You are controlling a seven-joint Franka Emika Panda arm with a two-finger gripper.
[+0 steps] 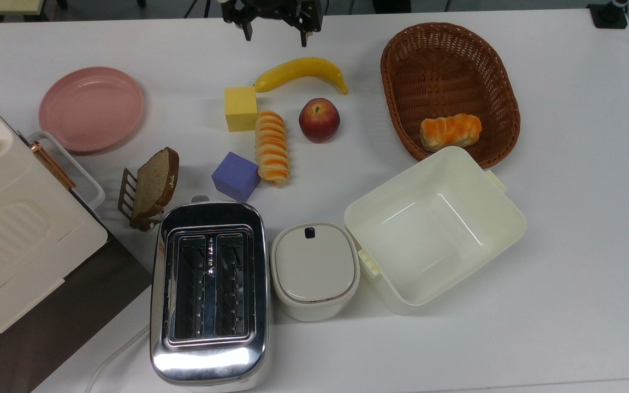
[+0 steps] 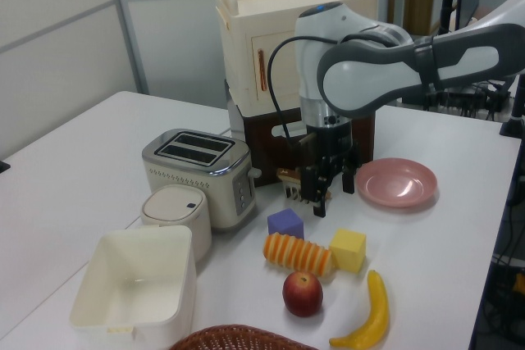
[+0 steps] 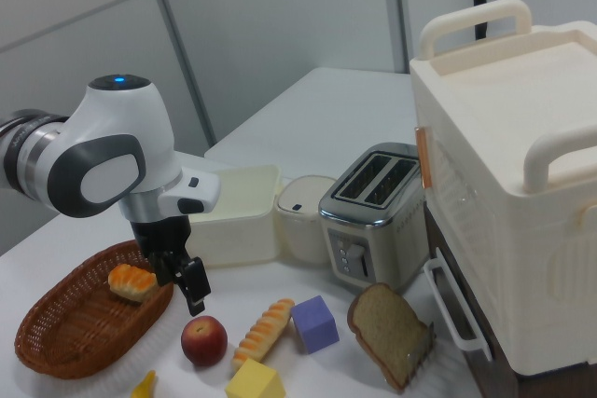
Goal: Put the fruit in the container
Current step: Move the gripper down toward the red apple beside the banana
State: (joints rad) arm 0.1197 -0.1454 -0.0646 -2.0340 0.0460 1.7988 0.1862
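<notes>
The red apple (image 1: pixel 319 120) with a yellowish patch by its stem stands on the white table, just below the banana (image 1: pixel 301 71) in the top view; I also see the apple (image 2: pixel 303 293) in the left view and the apple (image 3: pixel 203 340) in the right view. The cream-white square tub (image 1: pixel 434 229) sits empty toward the top view's lower right, apart from the apple. My gripper (image 1: pixel 275 34) hangs open and empty at the table's far edge, above the banana. In the left view the gripper (image 2: pixel 334 194) hovers over the table; in the right view the gripper (image 3: pixel 182 284) is just above and left of the apple.
A brown wicker basket (image 1: pixel 448 71) holding an orange roll (image 1: pixel 450 131) borders the tub. Near the apple lie a striped roll (image 1: pixel 272 146), a yellow cube (image 1: pixel 241 108) and a purple cube (image 1: pixel 235 176). Toaster (image 1: pixel 209 289), white lidded pot (image 1: pixel 314 267), pink plate (image 1: pixel 92 108), bread slice (image 1: pixel 153 185).
</notes>
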